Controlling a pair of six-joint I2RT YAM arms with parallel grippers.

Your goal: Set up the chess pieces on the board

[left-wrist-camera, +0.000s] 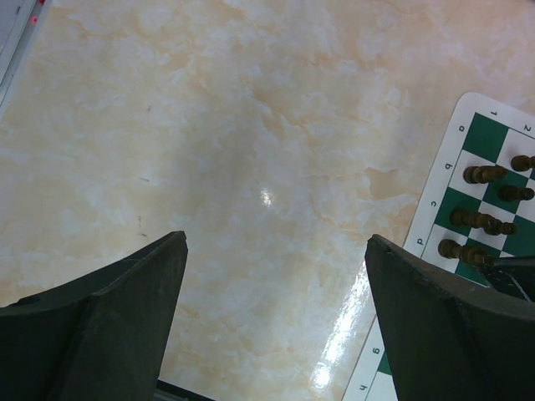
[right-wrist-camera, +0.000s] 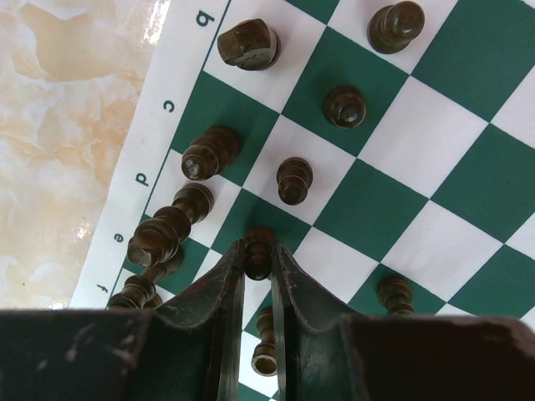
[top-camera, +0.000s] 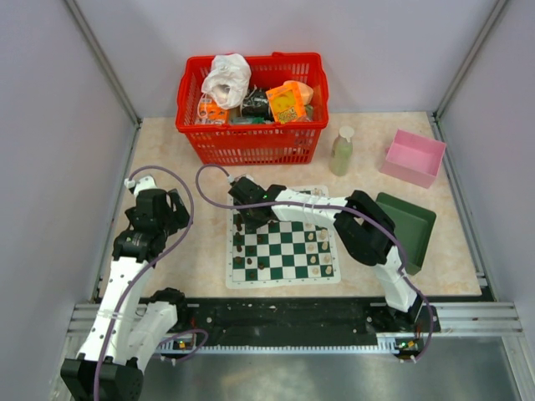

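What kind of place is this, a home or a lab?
Probably a robot lab test cell: left arm and right arm bolted to a metal rail, plain panel walls enclosing the table, staged props like the red basket.

Dark piece lower half hidden by right end effector.

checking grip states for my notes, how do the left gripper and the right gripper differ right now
The left gripper is open and holds nothing; the right gripper is shut on a dark brown chess piece. The left gripper hangs over the table beside the board; the right gripper is over the board, among other dark pieces. Both are dark and point down.
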